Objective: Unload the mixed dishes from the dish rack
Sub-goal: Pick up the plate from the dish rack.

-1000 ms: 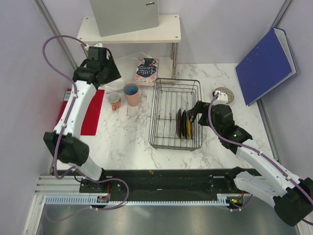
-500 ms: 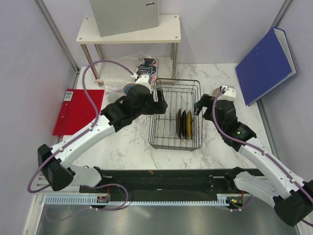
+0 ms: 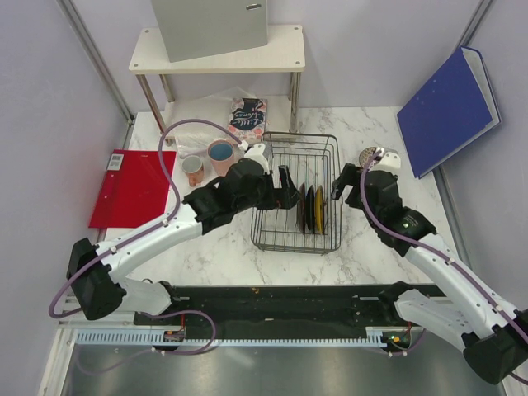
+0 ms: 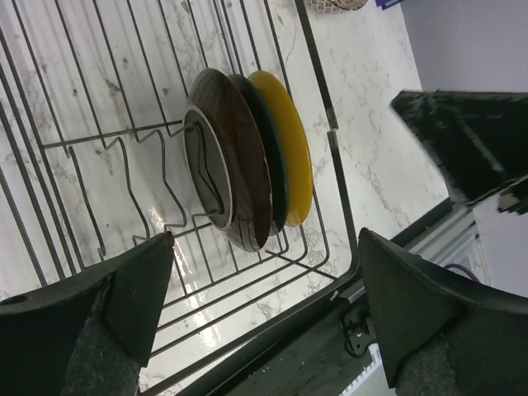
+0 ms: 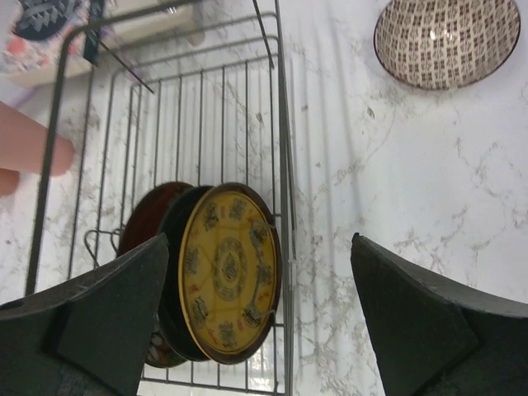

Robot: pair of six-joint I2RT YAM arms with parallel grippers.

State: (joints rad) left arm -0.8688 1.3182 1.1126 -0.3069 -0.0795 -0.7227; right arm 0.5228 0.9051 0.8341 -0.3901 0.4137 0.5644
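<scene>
The dish rack [image 3: 301, 247] holds three plates on edge: a dark red one [image 3: 301, 208], a black one [image 3: 310, 209] and a yellow one [image 3: 319, 209]. My left gripper [image 3: 285, 188] is open and empty above the rack's left part, left of the plates. In the left wrist view the plates [image 4: 235, 177] stand between my open fingers, beyond the gripper [image 4: 266, 239]. My right gripper [image 3: 340, 183] is open and empty just outside the rack's right side. The yellow plate [image 5: 229, 272] faces this gripper [image 5: 258, 241]. The tall pink cup [image 3: 221, 157], small pink mug [image 3: 193, 169] and patterned bowl [image 5: 445, 41] stand on the table.
A red folder [image 3: 136, 186] lies at the left. A patterned book [image 3: 247, 117] lies behind the rack, under the white shelf [image 3: 219, 54]. A blue binder [image 3: 450, 107] leans at the back right. The bowl [image 3: 368, 154] is partly behind my right arm.
My left arm has swung from the far left by the cups across to the rack. My right gripper has drawn back slightly from the plates to the rack's right side.
</scene>
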